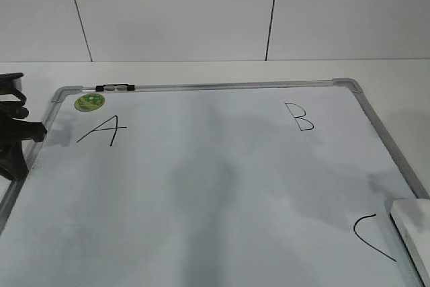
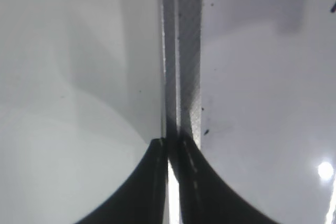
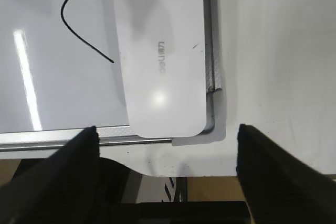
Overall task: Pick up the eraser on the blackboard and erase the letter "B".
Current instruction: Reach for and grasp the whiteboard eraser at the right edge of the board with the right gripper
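the white bench (image 1: 396, 72) carries the blackboard (image 1: 201, 199), a big white dry-erase board in a grey metal frame that fills most of the exterior view. its far edge runs along the top with rounded grey caps at both far corners. the left arm's gripper (image 1: 13, 132) sits dark at the board's left edge; in the left wrist view the gripper (image 2: 169, 153) has its jaws pressed together with nothing between them, tips right over the grey frame strip. the right gripper (image 3: 167, 132) shows only in the right wrist view, jaws spread wide and holding nothing, hovering above the board's near right corner. the eraser (image 3: 160, 51), a flat white rounded block with small grey print, lies on the board in that corner, its long side along the right frame; in the exterior view only part of it shows at the lower right (image 1: 413, 233). just beside it is a black c-like curve (image 1: 369, 236). the letter "B" (image 1: 300, 116) stands intact toward the far right of the board, well apart from the eraser. a black "A" (image 1: 102, 131) is at the far left, near a round green sticker (image 1: 89, 102). a small black-and-clear marker (image 1: 115, 88) rests on the far frame.
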Motion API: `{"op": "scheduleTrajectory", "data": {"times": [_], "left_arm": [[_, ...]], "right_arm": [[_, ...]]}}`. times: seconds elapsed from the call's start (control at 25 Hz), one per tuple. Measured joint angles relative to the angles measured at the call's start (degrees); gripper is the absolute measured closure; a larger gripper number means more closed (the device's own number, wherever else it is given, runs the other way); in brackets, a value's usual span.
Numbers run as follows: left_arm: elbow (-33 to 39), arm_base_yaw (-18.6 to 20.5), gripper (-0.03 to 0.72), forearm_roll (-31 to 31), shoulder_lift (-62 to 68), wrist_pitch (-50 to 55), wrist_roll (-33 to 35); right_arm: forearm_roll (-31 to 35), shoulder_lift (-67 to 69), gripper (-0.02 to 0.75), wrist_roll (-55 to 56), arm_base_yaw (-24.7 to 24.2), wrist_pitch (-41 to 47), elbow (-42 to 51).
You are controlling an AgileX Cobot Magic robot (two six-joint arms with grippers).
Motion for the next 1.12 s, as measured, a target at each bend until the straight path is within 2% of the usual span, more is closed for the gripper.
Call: {"op": "scheduleTrajectory", "data": {"times": [1.12], "left_arm": [[0.0,0.0,0.65,-0.2,0.0,0.1,0.0]], "right_arm": [[0.3,17.2,0.112,0.1,0.0,-9.3,-0.5]]}}
